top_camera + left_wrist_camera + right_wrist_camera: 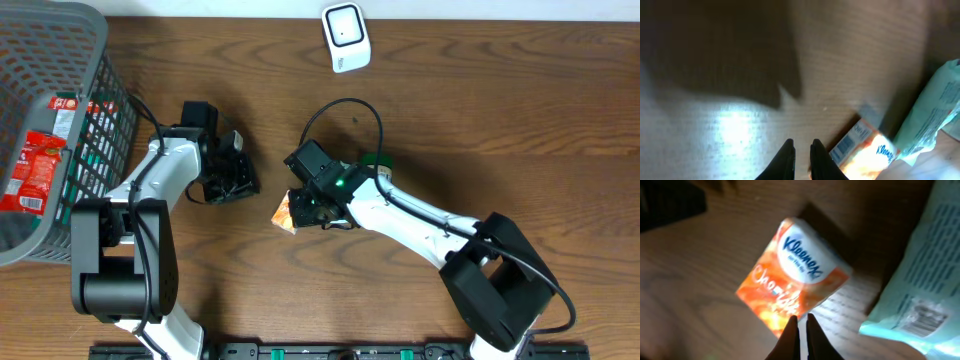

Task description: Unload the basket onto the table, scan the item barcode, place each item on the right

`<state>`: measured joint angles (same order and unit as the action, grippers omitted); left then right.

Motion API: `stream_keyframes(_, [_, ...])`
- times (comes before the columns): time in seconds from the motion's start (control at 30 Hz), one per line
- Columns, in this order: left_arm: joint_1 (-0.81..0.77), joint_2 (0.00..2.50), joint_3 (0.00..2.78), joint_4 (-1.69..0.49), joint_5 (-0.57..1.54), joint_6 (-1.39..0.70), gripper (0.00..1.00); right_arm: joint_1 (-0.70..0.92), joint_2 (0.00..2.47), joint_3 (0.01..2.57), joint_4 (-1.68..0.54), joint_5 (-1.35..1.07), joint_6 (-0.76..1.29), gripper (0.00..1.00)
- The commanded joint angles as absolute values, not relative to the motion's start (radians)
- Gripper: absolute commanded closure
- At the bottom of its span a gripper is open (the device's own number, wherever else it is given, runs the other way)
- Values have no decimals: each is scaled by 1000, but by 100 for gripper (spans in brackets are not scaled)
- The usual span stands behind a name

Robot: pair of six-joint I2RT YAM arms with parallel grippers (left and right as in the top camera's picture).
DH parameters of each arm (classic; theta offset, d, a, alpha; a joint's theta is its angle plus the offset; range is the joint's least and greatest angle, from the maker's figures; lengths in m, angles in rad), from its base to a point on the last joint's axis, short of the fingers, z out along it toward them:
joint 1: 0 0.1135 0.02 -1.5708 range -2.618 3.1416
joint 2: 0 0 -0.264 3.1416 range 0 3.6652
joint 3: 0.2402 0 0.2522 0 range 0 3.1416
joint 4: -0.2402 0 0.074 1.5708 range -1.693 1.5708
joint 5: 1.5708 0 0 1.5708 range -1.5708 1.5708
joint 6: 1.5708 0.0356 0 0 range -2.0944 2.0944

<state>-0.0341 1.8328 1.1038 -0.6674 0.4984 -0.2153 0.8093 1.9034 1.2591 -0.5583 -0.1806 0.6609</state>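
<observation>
Orange and white, the tissue pack (285,212) lies flat on the wooden counter (500,110) near its middle, right at the tip of the right hand (305,205). The overhead view shows only a small orange corner of it, since the arm covers the rest. The right wrist view shows its printed face (795,275) with the Kleenex name, lying askew. In that view the right hand (801,330) has its two fingers drawn together over the pack's near corner; I cannot tell whether they pinch the wrapper.

The left wrist view alone shows a barcode on the pack's side (865,150), turned toward that camera. There the left hand (801,157) has its fingers nearly touching with nothing between them, just beside the pack.

A pale green packet (920,290) lies close beside the tissue pack. Both wrist views show it (935,120), while from overhead it is mostly hidden under the right arm.

Only the overhead view shows the white scanner (345,38) at the far edge, well apart from the pack, and the grey basket (100,60) at the left holding red packets (35,170).
</observation>
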Motion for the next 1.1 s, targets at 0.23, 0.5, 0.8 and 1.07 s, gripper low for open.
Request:
stream_keyframes(0.23, [-68,1837,1101,-605,495,-159,87,809,1912,1231,-591,-114,755,99])
stream_keyframes(0.5, [-127,1840,1071,-603,433,-158,87,831,1917,1205,-516,-23,755,99])
stream_keyframes(0.8, [-144,1843,1022,-599,432,-158,87,834,1917,1147,-465,6,775,99])
stream_keyframes(1.07, [-144,1843,984,-592,432,-158,86,831,1917,1146,-292,32,657,99])
